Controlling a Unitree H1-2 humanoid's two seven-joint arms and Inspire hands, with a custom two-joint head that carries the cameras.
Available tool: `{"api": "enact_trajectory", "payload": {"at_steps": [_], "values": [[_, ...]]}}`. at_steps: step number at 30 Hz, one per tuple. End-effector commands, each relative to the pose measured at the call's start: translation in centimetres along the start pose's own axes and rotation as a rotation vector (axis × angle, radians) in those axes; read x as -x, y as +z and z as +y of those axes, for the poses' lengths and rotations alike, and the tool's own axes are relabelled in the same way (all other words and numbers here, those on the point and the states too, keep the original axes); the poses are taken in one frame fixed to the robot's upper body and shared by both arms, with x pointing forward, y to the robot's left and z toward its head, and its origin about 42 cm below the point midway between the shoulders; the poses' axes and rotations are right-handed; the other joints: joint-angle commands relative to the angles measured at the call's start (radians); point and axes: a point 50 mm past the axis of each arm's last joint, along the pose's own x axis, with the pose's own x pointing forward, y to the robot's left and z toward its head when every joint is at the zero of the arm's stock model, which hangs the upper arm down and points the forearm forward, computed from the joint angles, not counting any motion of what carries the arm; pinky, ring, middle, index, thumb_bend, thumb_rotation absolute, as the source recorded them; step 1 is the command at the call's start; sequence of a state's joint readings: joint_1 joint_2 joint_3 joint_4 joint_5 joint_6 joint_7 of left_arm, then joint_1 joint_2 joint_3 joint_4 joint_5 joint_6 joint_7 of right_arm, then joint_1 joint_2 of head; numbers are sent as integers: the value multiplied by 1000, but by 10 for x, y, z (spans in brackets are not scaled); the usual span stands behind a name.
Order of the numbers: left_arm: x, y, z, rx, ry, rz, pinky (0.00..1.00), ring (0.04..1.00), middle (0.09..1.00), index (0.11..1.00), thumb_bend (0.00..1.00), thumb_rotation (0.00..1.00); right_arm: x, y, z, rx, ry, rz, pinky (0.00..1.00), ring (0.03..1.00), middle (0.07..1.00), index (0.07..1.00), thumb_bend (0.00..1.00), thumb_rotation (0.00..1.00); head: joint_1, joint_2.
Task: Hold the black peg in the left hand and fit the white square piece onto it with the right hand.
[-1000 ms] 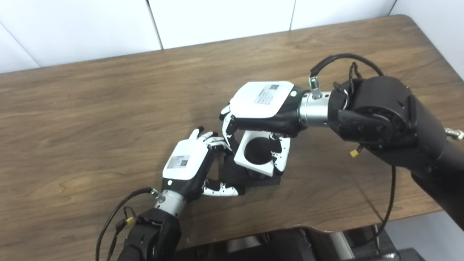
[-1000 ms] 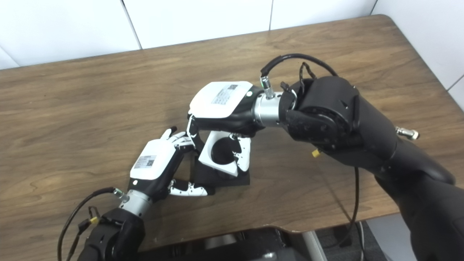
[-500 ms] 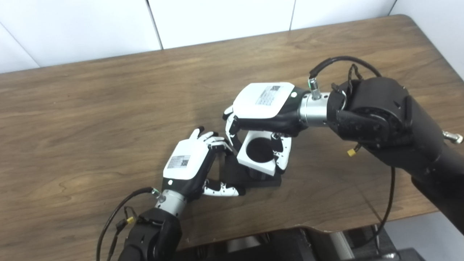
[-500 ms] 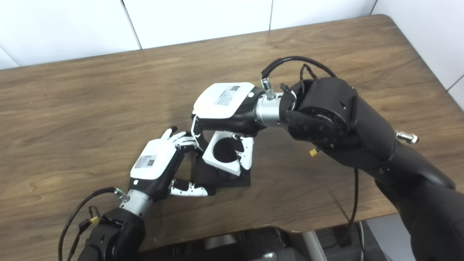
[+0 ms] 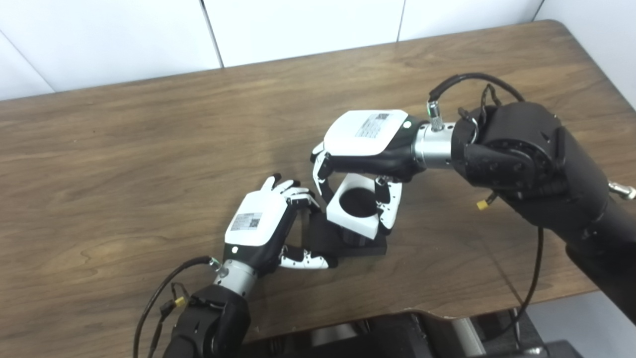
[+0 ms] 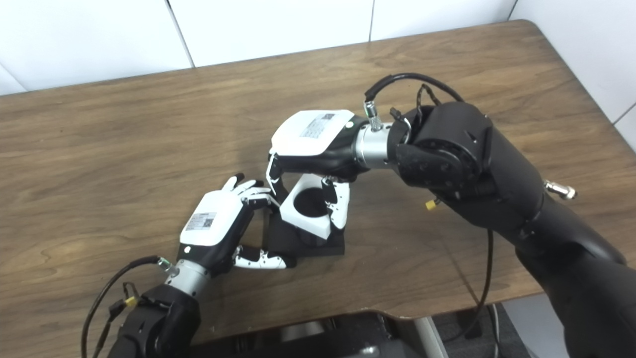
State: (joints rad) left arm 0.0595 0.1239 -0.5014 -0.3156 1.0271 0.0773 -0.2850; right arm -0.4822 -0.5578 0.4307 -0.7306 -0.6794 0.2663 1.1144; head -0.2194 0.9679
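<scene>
1. The counter point(image 5: 149, 129) was brown wood, with white wall panels behind it.
2. The peg point(image 5: 358, 242) was black, with a flat square base lying on the counter near its front edge; most of the post was hidden by the piece above it.
3. The left hand point(image 5: 263, 226) was closed around the left side of the base, its fingers point(image 5: 298, 195) curled over the far corner and its thumb point(image 5: 305, 260) along the near edge.
4. The piece point(image 5: 355, 214) was a white square block with a round hole through it, and the hole looked dark inside.
5. The right hand point(image 5: 365, 149) gripped the piece from above, fingers down its left side and thumb point(image 5: 389, 211) down its right side.
6. The piece sat tilted directly over the peg, just above the base; whether the post had entered the hole could not be made out.
7. The two hands were close, the left fingers just beside the right fingers.
</scene>
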Motion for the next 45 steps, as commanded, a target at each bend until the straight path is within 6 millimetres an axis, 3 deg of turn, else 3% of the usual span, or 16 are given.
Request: {"api": "enact_trajectory", "payload": {"at_steps": [1,22,23,24,26,32,37,45], "values": [[-1,3,6,-19,21,-11,1000,894,788,487,509,60,3,-7,-9,44,-47,33,842,878,756,487,525,135,0,0],[-3,5,6,-14,21,-11,1000,896,787,487,509,59,3,-12,-2,17,-54,47,853,885,760,491,525,150,11,4],[-3,5,6,-16,20,-10,1000,896,787,487,509,59,3,-12,-3,16,-55,46,851,883,759,546,782,197,11,4],[-3,5,6,-18,19,-10,1000,896,787,487,509,59,3,-11,-3,16,-56,46,851,883,759,564,873,214,10,4],[-3,5,6,-22,17,-10,1000,896,789,488,509,59,3,-11,-4,15,-57,47,851,882,759,580,955,236,9,5],[-3,5,6,-13,16,-7,1000,897,788,487,509,59,3,-9,-7,23,-12,70,909,909,802,676,1000,309,9,5],[-3,5,6,-13,17,-8,1000,896,788,487,509,59,4,-8,-11,60,45,97,989,985,912,823,1000,405,9,5],[-3,4,7,-19,14,-6,1000,897,788,487,509,59,4,-8,-14,76,38,114,1000,1000,999,952,1000,446,9,8]]}}
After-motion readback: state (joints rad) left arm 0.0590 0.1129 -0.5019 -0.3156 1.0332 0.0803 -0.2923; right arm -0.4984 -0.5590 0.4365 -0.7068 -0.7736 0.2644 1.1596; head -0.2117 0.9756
